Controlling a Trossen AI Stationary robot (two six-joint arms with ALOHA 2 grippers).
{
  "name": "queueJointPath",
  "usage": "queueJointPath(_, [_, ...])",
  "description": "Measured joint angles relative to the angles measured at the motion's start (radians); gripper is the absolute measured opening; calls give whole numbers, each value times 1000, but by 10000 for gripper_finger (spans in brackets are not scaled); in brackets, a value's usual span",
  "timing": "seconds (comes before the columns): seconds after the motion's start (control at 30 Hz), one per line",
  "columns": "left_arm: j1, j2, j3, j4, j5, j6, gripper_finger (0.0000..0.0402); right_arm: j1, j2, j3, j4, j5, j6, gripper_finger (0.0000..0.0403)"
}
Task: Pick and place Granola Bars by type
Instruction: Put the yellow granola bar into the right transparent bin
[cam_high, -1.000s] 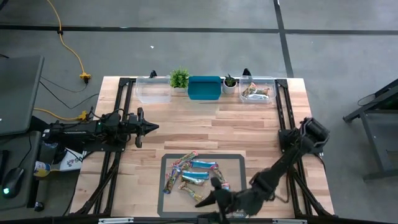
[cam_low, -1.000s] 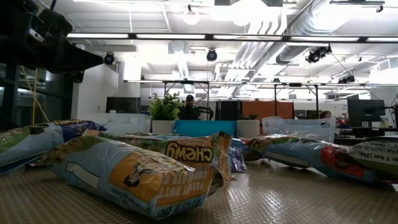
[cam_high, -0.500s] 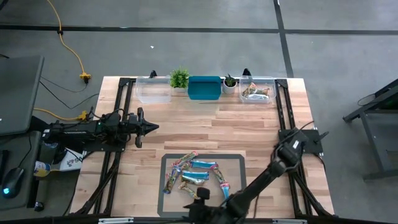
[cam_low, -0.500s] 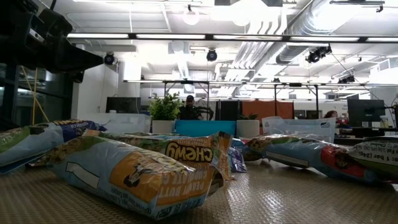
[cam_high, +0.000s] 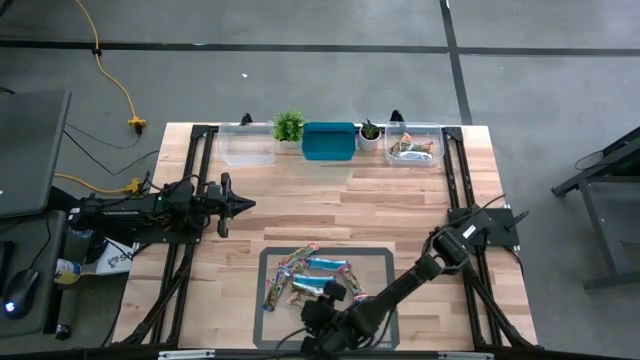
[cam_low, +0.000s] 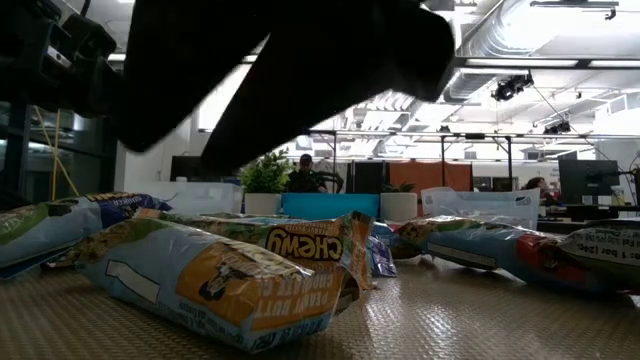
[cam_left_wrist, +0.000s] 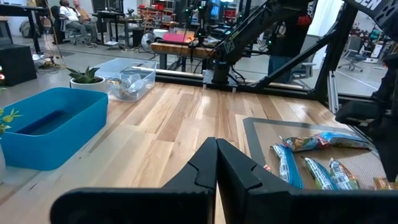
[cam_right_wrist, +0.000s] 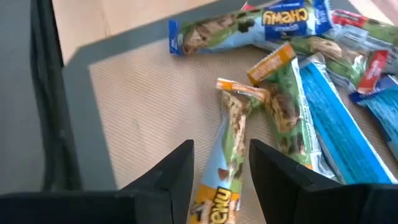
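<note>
Right pincer (cam_right_wrist: 219, 163): mine, low over the near edge of the grey mat (cam_high: 377, 262), fingers parted and grasping nothing; one granola bar (cam_right_wrist: 229, 155) in a green-and-orange wrapper lies lengthwise in the gap between them.
Granola bars (cam_high: 305, 280): most of them lie loose in a heap on the mat, light blue ones mixed with green, orange and red ones, some overlapping.
Right bin (cam_high: 437, 152): clear, at the far edge of the bench (cam_high: 390, 205), with a few bars already in it.
Left bin (cam_high: 246, 146): clear, far edge, nothing visible inside.
Blue tray (cam_high: 328, 141): between two small potted plants (cam_high: 288, 126), looks empty.
Left pincer (cam_high: 244, 204): clenched, parked over the left side of the bench, well away from the mat.
Progress: early, I judge; a few bars sorted, the bulk left on the mat.
</note>
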Motion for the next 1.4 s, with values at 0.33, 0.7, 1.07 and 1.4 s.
queueJointPath(0.33, [0, 0, 0, 0, 0, 0, 1, -16, 0, 0, 2, -87, 4, 141])
queueJointPath(0.7, [0, 0, 0, 0, 0, 0, 1, -31, -1, -40, 13, -120, 50, 239])
queueJointPath(1.07, [0, 0, 0, 0, 0, 0, 1, -46, -5, -179, 188, -148, 84, 247])
queueJointPath(1.4, [0, 0, 0, 0, 0, 0, 1, -46, -10, -295, 333, -164, 100, 220])
